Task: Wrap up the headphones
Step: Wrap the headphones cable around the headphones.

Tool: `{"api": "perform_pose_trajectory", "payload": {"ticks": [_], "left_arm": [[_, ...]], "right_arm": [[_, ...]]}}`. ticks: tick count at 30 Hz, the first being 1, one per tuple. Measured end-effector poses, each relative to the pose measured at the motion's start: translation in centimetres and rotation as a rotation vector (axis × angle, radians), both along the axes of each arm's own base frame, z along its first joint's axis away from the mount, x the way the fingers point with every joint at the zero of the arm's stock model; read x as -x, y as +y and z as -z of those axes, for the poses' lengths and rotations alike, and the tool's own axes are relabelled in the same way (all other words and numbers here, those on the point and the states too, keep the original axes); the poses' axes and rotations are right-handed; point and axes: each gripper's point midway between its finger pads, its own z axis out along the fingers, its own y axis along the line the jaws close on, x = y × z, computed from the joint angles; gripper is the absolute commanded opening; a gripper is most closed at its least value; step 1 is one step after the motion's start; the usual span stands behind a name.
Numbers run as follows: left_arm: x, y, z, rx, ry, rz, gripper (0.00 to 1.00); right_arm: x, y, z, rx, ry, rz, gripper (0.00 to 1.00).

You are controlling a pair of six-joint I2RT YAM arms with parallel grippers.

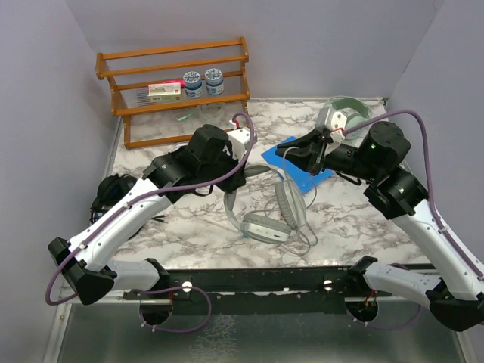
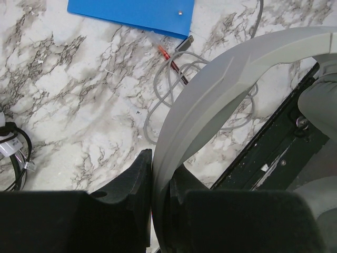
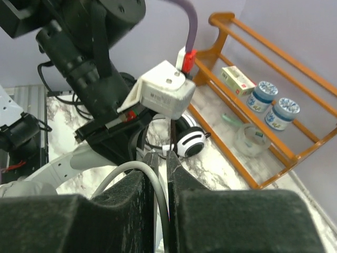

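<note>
While the left jaws are pinching the headband [image 2: 221,89] to steady the grey headphones [image 1: 276,215], which are held up above the table [image 2: 79,95] between the arms, the right jaws are pressing almost together on the cable [image 3: 131,171], seemingly readying it for winding.

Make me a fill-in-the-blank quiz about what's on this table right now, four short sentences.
1. The left gripper is shut on the grey headphones' ____.
2. On the wooden rack stand ____ blue-lidded jars.
3. The flat board lying on the marble table is ____.
4. A thin grey ____ runs between the fingers of the right gripper.

Missing words: headband; two; blue; cable.
</note>
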Motion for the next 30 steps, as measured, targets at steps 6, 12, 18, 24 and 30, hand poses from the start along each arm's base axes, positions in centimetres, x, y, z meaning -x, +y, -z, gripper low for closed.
{"api": "perform_pose_trajectory", "payload": {"ticks": [6, 12, 18, 24, 30], "left_arm": [[0.8, -1.1, -0.9, 0.047, 0.002, 0.060, 0.00], [1.9, -2.9, -2.7, 0.147, 0.005, 0.151, 0.00], [3.1, -3.8, -5.0, 0.252, 0.006, 0.203, 0.00], [4.7, -4.4, -8.1, 0.384, 0.018, 0.238, 0.00], [6.4, -4.8, -12.0, 0.521, 0.056, 0.267, 0.00]], "right_arm": [[-0.8, 0.2, 2.4, 0.002, 0.078, 0.030, 0.20], [-3.4, -0.5, 5.3, 0.012, 0.181, 0.177, 0.30], [-5.3, -1.5, 10.2, 0.016, 0.272, 0.316, 0.40], [-4.9, -2.5, 14.0, -0.016, 0.310, 0.361, 0.40], [-2.7, -2.1, 14.7, -0.149, 0.244, 0.257, 0.48]]}}
